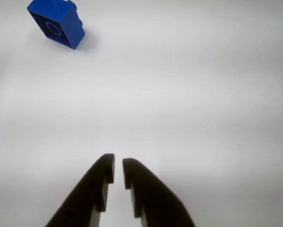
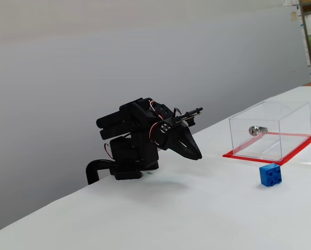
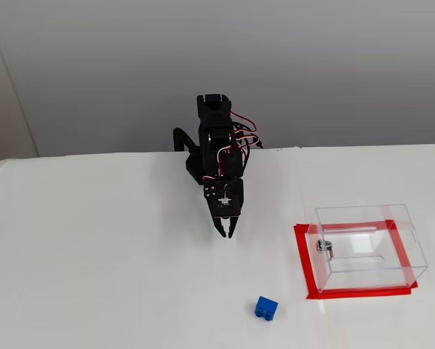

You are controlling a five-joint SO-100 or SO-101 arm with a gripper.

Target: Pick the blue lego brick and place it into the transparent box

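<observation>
A black arm [image 2: 137, 140] sits folded low at the far edge of a white table [image 2: 160, 219], its gripper [image 2: 197, 154] pointing down to the right, just above the surface; whether the jaws are parted cannot be told. Well apart to the right stands the transparent box [image 2: 270, 130] on a red base, a silver piece [image 2: 255, 129] on its wall. The blue lego brick [image 2: 270, 175] rests just in front of the box, 2 studs showing on its near face.

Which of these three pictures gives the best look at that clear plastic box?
A fixed view shows the transparent box whole from above, red edge and silver piece included. The other fixed view shows it from the side, near the frame edge. The wrist view misses it.
</observation>
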